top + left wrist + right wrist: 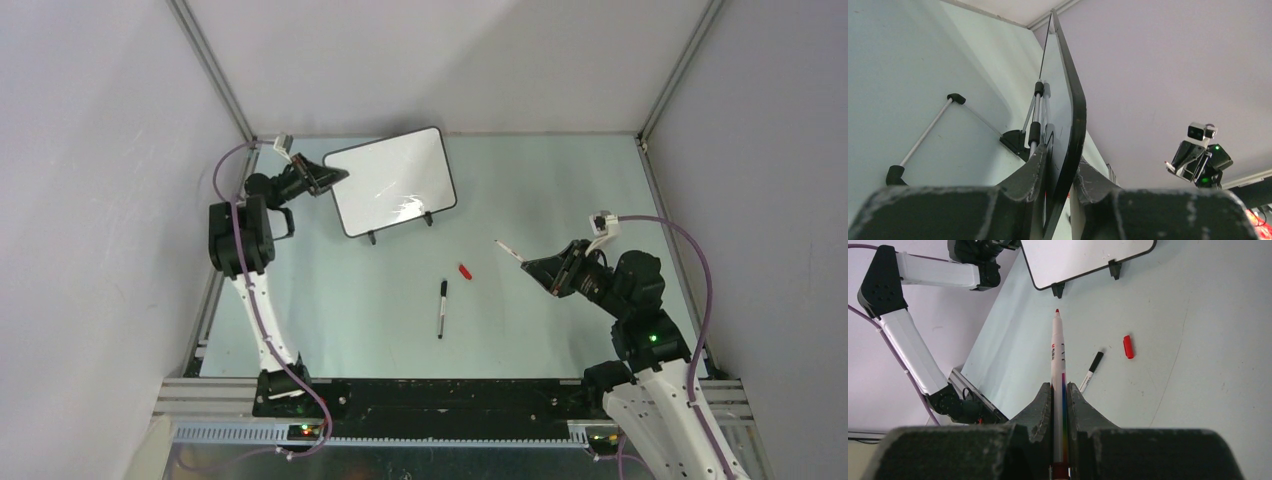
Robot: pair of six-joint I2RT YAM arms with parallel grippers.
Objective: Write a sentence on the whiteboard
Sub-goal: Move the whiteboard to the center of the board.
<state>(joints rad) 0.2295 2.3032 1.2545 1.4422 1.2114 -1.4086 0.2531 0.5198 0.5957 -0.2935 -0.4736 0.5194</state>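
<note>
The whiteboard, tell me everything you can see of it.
The whiteboard is a small rectangle with a glossy white face, a thin black frame with rounded corners and two black feet. Glare streaks the face; no writing shows. It stands leaning back at the far left of the table, propped on a thin wire stand behind. The left hand has a finger on each side of its left edge, seemingly clamping it.
</note>
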